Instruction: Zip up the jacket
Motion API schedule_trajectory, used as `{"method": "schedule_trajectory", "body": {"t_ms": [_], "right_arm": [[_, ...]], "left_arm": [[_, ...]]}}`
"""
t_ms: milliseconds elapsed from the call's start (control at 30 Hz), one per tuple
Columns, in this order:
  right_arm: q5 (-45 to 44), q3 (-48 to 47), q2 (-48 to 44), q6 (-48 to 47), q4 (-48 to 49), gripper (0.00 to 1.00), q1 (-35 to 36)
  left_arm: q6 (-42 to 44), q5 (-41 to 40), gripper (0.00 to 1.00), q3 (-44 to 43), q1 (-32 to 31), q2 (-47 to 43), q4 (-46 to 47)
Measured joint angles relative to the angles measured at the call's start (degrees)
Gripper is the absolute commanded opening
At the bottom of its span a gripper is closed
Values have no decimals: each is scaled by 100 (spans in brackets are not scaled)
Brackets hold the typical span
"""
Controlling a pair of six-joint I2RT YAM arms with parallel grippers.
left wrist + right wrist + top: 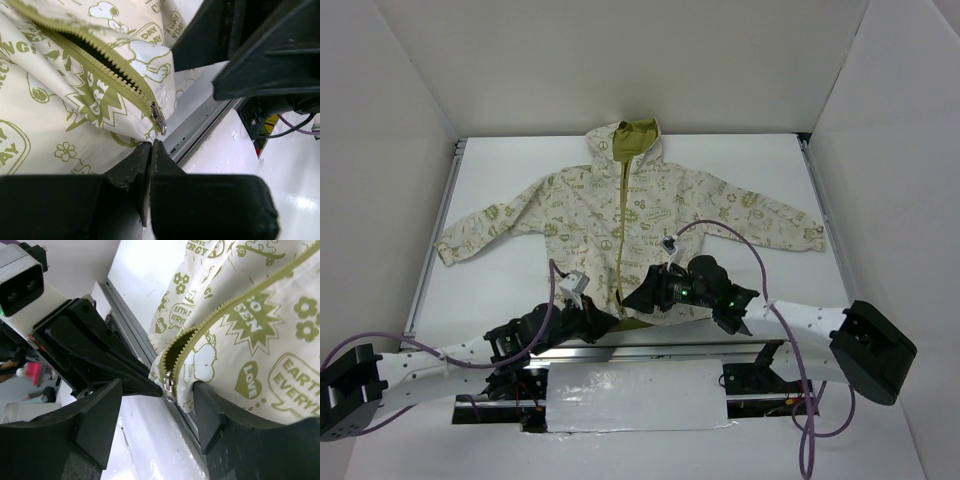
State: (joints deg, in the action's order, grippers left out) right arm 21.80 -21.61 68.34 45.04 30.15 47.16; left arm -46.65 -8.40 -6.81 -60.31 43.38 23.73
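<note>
The jacket [620,215] lies flat on the white table, hood at the far side and hem at the near edge. Its olive zipper [100,60] is open above the metal slider [159,118], which sits at the hem. My left gripper [150,146] is shut, its tips pinching the hem just below the slider. My right gripper [157,410] is open, one finger on each side of the slider [168,382], and the right finger [210,412] touches the fabric. In the top view the left gripper [602,322] and right gripper [642,295] meet at the hem.
A metal rail [200,130] runs along the table's near edge under the hem, also seen in the right wrist view [132,322]. The right arm's black body [250,45] hangs close above the left gripper. White walls enclose the table. Purple cables [740,235] loop over the jacket's right side.
</note>
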Motion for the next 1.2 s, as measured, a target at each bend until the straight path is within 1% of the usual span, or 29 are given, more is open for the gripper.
{"method": "schedule_trajectory", "body": {"t_ms": [100,167,233,333,433,533,667,767,867,1000,1200], "right_arm": [[-415,-127,-313,2,-557,67,302],[-623,-127,-540,92,-817,75,463],[-793,-111,-715,216,-955,76,608],[-944,81,-903,527,-870,75,846],[-1058,468,-953,905,-671,75,1012],[-1244,820,-970,1272,-673,74,1119],[-1526,890,-1023,1558,-717,73,1373],[-1556,890,-1095,1725,-566,73,1526],[-1552,890,-973,1875,-295,72,1569],[-1554,890,-570,2124,44,70,1624],[-1631,885,-155,2393,350,68,1779]], "left_arm": [[-2,61,0,0,0,83,37],[-2,101,0,0,0,131,63],[-4,131,0,0,0,168,96],[-4,186,0,0,0,227,149],[-7,238,0,0,0,317,212],[-9,278,0,0,0,396,273],[-9,310,0,0,0,452,369],[-9,323,0,0,0,472,389],[-11,334,0,-4,0,538,433],[-11,365,0,-7,0,597,472],[-11,393,0,-9,0,603,503]]}}
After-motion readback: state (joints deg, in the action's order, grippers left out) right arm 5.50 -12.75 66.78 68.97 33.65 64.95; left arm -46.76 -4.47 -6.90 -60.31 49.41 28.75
